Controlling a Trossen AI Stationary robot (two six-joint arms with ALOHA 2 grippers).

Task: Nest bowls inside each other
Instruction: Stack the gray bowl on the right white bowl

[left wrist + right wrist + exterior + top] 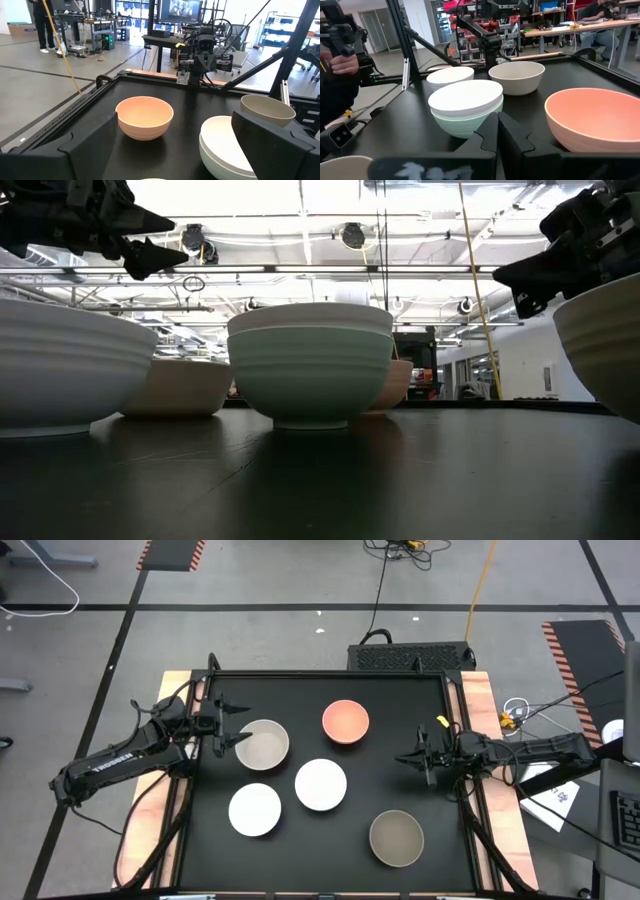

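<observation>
Several round bowls stand on their bases on the black table top point(200, 860). A coral-pink bowl point(345, 721) is at the far middle and a beige-grey bowl point(263, 745) to its left. At the centre a white bowl sits inside a mint-green one point(310, 370). Another white bowl point(254, 809) is near left and an olive-tan bowl point(396, 837) near right. My left gripper point(243, 723) hangs open in the air over the beige-grey bowl's far left rim. My right gripper point(400, 759) hovers shut at the right, level, pointing at the centre bowls.
Raised black rails point(460, 790) frame the table top, with wooden strips outside them. A person point(335, 65) sits beyond the table's left side. Bare table lies between the coral-pink bowl and my right gripper.
</observation>
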